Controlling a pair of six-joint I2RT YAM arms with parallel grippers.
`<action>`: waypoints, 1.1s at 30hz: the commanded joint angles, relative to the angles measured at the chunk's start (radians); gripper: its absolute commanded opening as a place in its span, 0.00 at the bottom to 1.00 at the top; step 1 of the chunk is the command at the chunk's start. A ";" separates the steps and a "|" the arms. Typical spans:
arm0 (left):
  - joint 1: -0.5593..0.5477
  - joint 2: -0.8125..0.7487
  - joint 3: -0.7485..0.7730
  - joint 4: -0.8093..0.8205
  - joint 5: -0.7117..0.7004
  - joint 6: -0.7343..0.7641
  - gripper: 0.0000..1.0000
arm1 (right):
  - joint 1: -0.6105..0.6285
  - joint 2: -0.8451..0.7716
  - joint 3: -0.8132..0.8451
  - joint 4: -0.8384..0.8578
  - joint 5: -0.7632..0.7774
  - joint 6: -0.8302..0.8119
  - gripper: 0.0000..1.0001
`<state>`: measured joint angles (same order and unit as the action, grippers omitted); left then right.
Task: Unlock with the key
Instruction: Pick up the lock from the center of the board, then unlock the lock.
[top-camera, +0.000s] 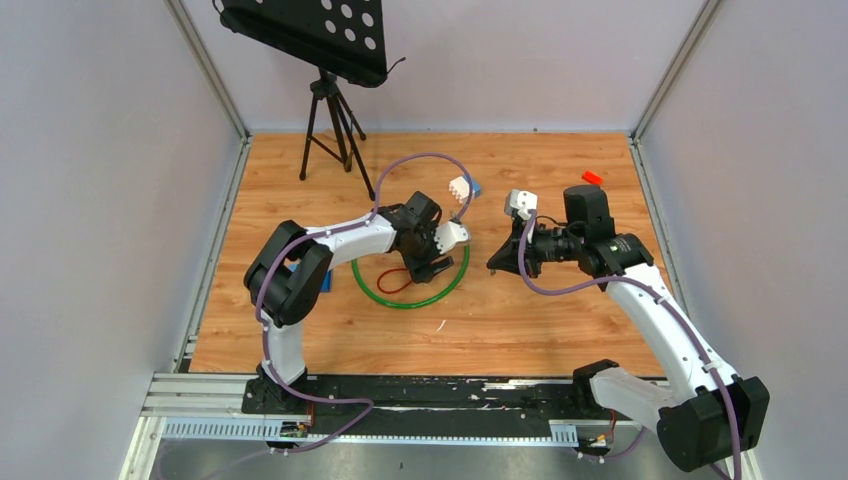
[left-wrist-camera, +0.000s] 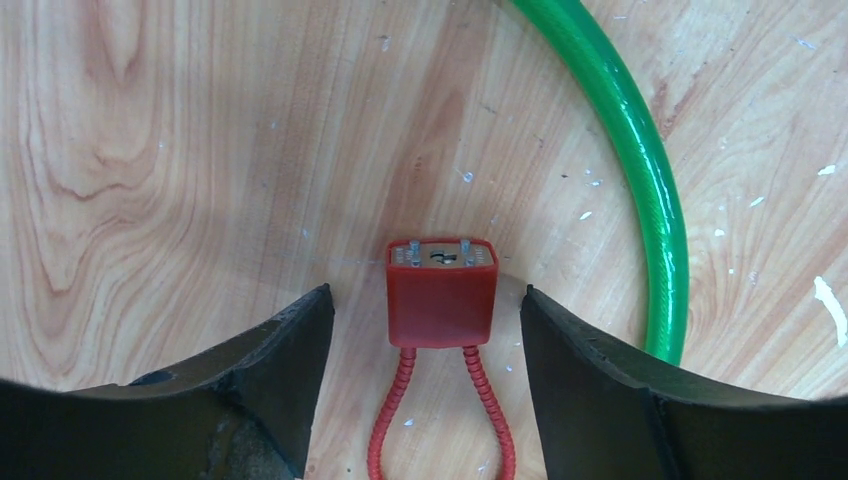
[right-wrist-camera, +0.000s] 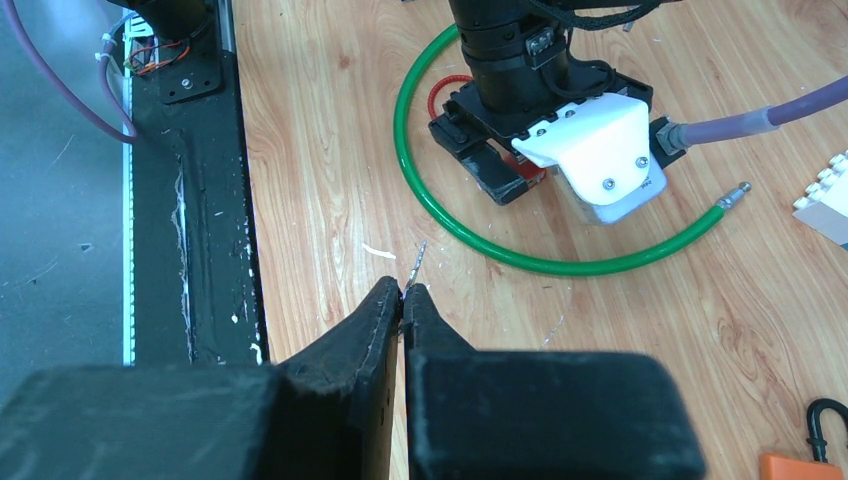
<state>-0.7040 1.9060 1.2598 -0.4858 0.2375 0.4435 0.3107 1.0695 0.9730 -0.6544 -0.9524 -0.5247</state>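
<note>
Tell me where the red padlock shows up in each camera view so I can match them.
Top external: red padlock left of centre, inside the green hose ring; only its cable loop shows beside the left gripper.
Left wrist: padlock mid-picture, keyhole end up, ring curving at right.
Right wrist: padlock top centre, mostly its cable peeking out by that gripper, inside the ring.
Shared landmark: the green hose ring.

The red padlock (left-wrist-camera: 440, 295) lies on the wooden table (left-wrist-camera: 150, 150), keyhole showing, ribbed cable looped. The thin silver key (right-wrist-camera: 417, 268) sticks from the pinched right gripper (right-wrist-camera: 403, 300)
</note>
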 joint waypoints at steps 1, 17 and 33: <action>-0.009 0.028 0.013 0.023 -0.002 -0.017 0.71 | -0.008 -0.017 -0.002 0.010 -0.029 -0.009 0.00; 0.012 -0.223 -0.096 0.137 0.244 0.181 0.00 | -0.030 -0.001 0.003 0.088 -0.065 0.138 0.00; 0.026 -0.736 -0.466 0.612 0.372 0.080 0.00 | -0.025 0.175 0.094 0.140 -0.204 0.303 0.00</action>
<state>-0.6765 1.2476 0.8577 0.0238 0.5152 0.4995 0.2844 1.1931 0.9833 -0.5758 -1.0512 -0.3019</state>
